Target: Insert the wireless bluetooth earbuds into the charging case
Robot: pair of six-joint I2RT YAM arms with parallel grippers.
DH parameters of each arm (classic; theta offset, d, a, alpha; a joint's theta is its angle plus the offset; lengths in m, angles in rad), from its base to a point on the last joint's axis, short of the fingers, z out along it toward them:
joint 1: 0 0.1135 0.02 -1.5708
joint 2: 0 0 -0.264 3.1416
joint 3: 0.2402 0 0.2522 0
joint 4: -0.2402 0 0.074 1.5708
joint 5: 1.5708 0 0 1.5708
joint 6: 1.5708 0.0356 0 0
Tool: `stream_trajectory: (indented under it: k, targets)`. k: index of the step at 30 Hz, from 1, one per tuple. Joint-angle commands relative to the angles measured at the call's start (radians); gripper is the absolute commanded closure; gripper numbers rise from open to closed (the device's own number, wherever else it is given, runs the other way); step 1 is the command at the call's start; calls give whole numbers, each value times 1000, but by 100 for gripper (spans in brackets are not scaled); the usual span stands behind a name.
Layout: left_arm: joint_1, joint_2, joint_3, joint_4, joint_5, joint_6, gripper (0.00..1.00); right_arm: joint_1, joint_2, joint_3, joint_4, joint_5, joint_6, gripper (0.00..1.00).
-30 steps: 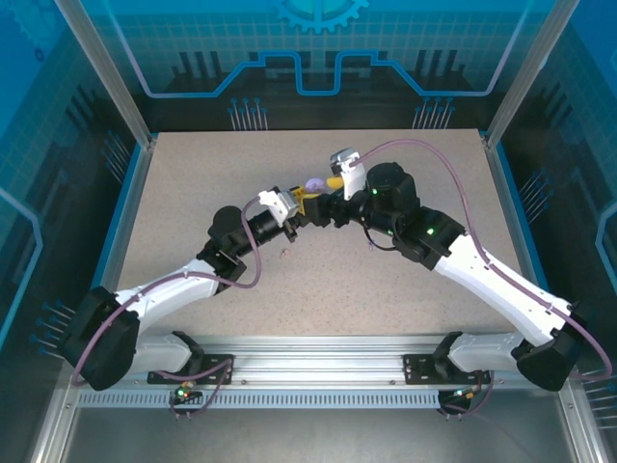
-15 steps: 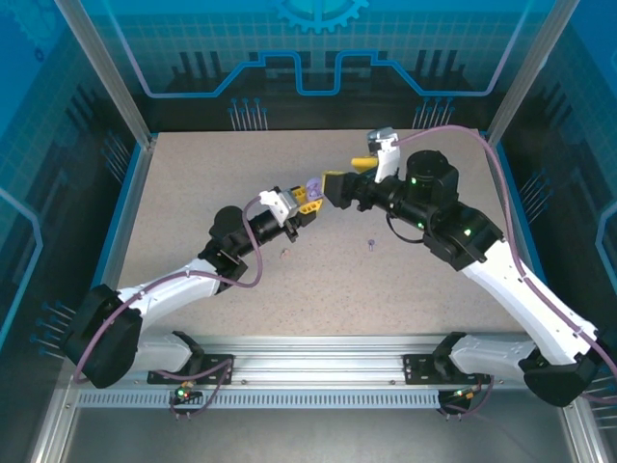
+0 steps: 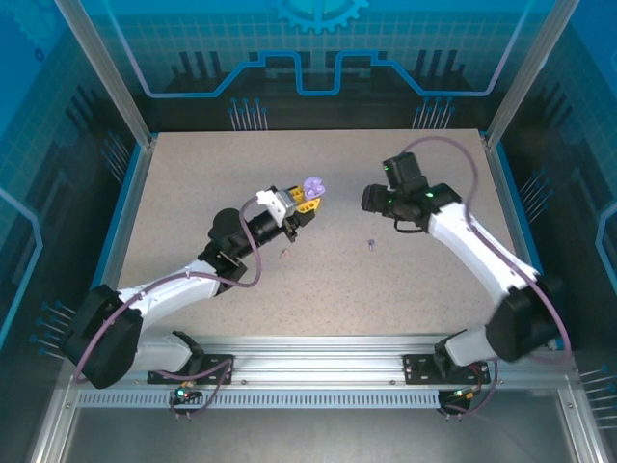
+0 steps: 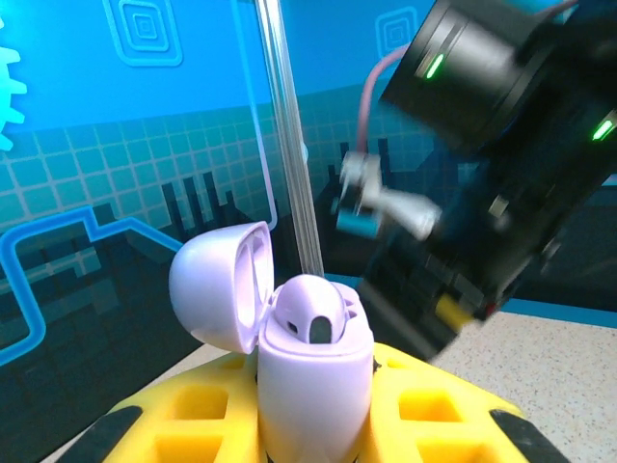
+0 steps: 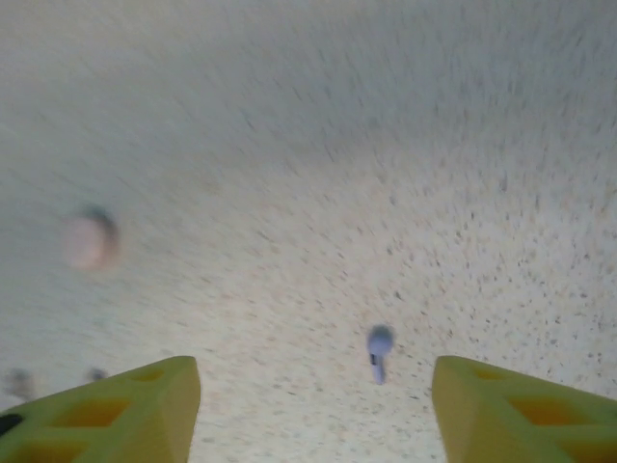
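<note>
2 loose specks show on the beige surface (image 3: pixel 193 174): a purple bud (image 3: pixel 371 242) and a small pink thing (image 3: pixel 283 254). The right arm (image 3: pixel 472 251) reaches in from the near right corner and bends left, its wrist right of centre. The left arm (image 3: pixel 174 289) stretches from the near left corner toward the centre. The right fingers (image 5: pixel 106 415) are spread wide with nothing between them, hanging above the surface. The left fingers (image 4: pixel 434 415) are closed on the lower body of the purple case (image 4: pixel 313 371), holding it upright off the surface at the centre, left of the right wrist and apart from it. Its lid (image 4: pixel 217 285) is hinged open, to the left in the left wrist view. Whether a bud sits inside I cannot tell. The purple bud lies right of centre, near of the right wrist; in the right wrist view it lies between the 2 fingers, closer to the right one. The pink thing lies left of centre, just near of the left wrist, well apart from the purple one.
</note>
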Motion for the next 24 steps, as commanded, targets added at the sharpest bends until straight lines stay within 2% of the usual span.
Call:
stream_trajectory:
  k: [1, 6, 14, 24]
  targets:
    - [-7, -48, -22, 50, -25, -8, 100, -5, 146, 60, -89, 6, -17, 44]
    - [-8, -75, -39, 55, -31, -8, 100, 0, 324, 126, -133, 46, -50, 56]
    - [-8, -83, -55, 65, -34, -9, 100, 11, 445, 151, -146, 39, -60, 62]
    - [-8, -85, -59, 66, -32, -5, 100, 26, 511, 154, -160, 68, -67, 64]
